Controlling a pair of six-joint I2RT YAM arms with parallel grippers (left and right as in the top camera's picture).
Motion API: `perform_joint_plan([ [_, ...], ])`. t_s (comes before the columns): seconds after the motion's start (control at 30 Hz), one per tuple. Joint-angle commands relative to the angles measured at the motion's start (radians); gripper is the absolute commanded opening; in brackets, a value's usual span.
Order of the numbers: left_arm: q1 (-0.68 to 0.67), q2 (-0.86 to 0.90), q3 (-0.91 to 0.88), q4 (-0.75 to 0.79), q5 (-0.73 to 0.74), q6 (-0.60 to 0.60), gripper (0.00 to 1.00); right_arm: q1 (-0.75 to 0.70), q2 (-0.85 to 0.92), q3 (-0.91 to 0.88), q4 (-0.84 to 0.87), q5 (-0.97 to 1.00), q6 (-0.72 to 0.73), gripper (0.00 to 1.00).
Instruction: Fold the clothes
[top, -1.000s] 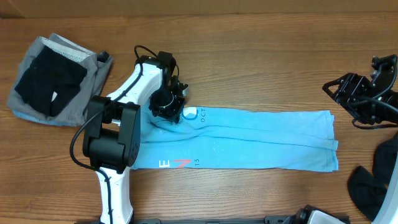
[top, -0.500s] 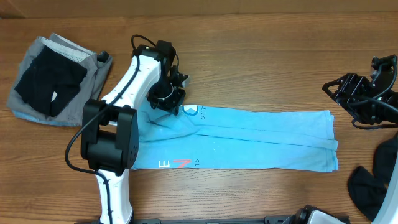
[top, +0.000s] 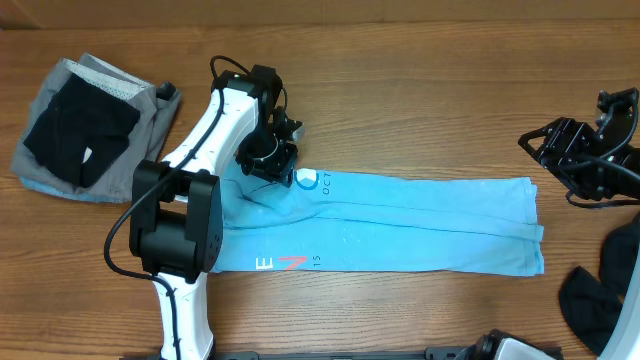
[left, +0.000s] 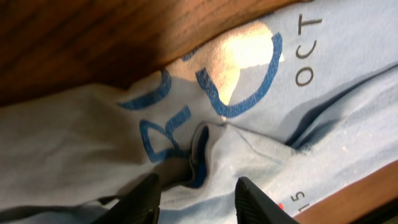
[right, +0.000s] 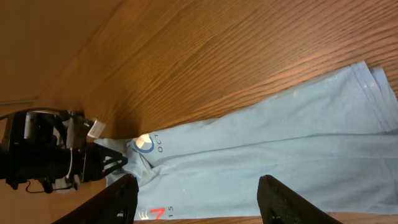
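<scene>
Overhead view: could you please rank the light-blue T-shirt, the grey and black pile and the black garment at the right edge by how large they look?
1. light-blue T-shirt, a long folded strip.
2. grey and black pile.
3. black garment, though the frame edge cuts it off, so its full size is unsure.

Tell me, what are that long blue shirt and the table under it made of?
The blue shirt looks like soft, matte knit cloth, perhaps cotton jersey: it creases, bunches and carries printed lettering. The table looks like wood or a wood-look laminate: brown grain lines run across it, with a faint sheen.
</scene>
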Motion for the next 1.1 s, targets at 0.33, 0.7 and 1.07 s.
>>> perform_joint_plan([
  [0.33, -0.002, -0.037, -0.089, 0.025, 0.011, 0.011, 0.04, 0.005, -0.003, -0.005, 0.003, 0.000, 0.000, 0.65],
  [0.7, -0.002, -0.068, 0.052, -0.079, 0.005, 0.011, 0.35, 0.005, -0.003, -0.005, 0.003, 0.000, 0.000, 0.66],
  [1.07, -0.003, -0.062, -0.049, -0.002, 0.003, 0.014, 0.41, 0.005, -0.003, -0.005, 0.003, 0.000, 0.000, 0.65],
])
